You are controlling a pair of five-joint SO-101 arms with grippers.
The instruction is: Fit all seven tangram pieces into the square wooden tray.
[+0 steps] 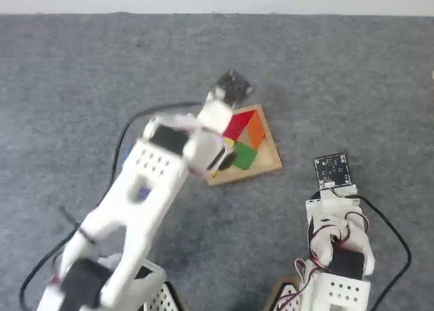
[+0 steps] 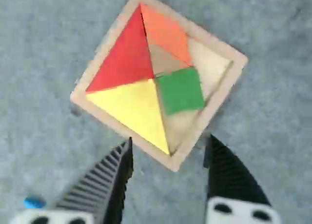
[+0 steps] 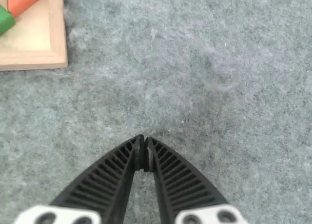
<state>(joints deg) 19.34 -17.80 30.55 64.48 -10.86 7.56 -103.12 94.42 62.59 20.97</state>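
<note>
left gripper point(image 2: 169, 142): spread wide, holding nothing, above tray point(image 2: 210, 64) corner | tray: on grey mat point(image 2: 44, 38), with red point(image 2: 127, 53), yellow point(image 2: 134, 104), orange point(image 2: 168, 31), green point(image 2: 181, 91) pieces inside | right gripper point(image 3: 145, 140): pressed closed, empty, over mat near tray

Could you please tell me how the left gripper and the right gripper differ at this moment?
The left gripper is open, jaws spread wide; the right gripper is shut, tips touching. The left gripper hangs above a corner of the wooden tray, while the right gripper sits over bare grey felt beside the tray. Both are empty and have the same black ribbed jaws.
</note>
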